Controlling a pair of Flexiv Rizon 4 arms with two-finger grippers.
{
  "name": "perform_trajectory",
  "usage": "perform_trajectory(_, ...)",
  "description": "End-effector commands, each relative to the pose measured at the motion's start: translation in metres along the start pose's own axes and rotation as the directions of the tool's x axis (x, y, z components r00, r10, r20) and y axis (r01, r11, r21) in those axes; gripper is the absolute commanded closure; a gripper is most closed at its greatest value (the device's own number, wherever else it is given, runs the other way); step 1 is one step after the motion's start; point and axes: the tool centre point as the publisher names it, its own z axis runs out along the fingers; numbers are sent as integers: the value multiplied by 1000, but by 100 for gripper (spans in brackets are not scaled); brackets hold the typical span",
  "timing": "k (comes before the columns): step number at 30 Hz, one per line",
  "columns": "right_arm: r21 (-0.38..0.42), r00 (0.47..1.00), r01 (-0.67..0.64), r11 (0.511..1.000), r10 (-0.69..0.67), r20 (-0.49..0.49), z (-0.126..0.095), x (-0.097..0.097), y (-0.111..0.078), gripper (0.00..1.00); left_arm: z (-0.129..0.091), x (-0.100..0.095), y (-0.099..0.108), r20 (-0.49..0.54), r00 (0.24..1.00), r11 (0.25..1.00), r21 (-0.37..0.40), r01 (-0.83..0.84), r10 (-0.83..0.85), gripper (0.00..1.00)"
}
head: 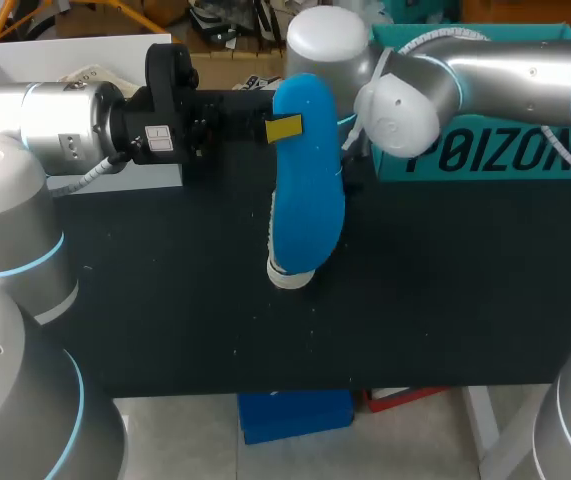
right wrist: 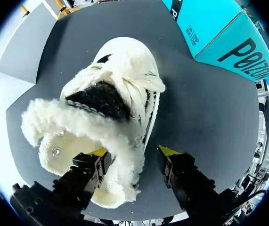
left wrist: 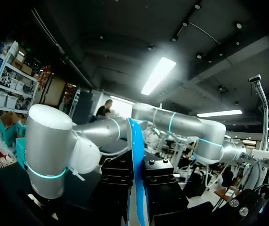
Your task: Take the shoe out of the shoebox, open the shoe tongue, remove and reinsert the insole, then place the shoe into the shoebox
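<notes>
While the near edge of the black desk [head: 165, 300] lies bare, the white fleecy shoe [right wrist: 125, 84] sits on its sole around the middle of the desk, toe toward the far edge and its opening facing up. From overhead only the heel end and a strip of the side show, since the blue insole [head: 307, 190] hangs above the shoe and covers the rest.

From the right, the right gripper [right wrist: 134, 153] comes down over the heel end of the shoe. Its jaws are spread and straddle the shoe's side wall: one yellow-tipped finger [right wrist: 99, 153] rests inside against the fleece collar, and the other stands outside with a strip of dark desk showing between it and the shoe.

Above that, the left gripper [head: 285, 130] reaches in from the left and is clamped on the insole near its far end. Seen from that wrist, the insole runs edge-on between the two black fingers, which press it from both sides. It is out of the shoe and held clear of the desk, its length running from far to near.

Farther back, the teal shoebox [head: 495, 150] stands along the far edge toward the right corner, and a white box [head: 65, 60] with crumpled paper inside sits at the far left corner.
</notes>
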Motion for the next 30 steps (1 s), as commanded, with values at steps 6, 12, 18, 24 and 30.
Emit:
perform_trajectory(6,-28,995,-28,999,25,-94,-52,-20,-6,0,1,0,1,3,1000,1000,1,-1,1,100)
perform_trajectory(12,-1,954,-58,998,55,-295,-68,-24,-12,0,1,0,1,3,1000,1000,1,-1,1,100)
perform_trajectory(18,10,816,-6,1000,10,-577,-79,-20,-16,0,1,0,1,3,1000,1000,1,-1,1,100)
perform_trajectory(24,-40,740,73,997,-81,-668,-87,-14,-17,0,1,0,1,3,1000,1000,1,-1,1,100)
perform_trajectory(30,-40,740,73,997,-81,-668,-87,-14,-17,0,1,0,1,3,1000,1000,1,-1,1,100)
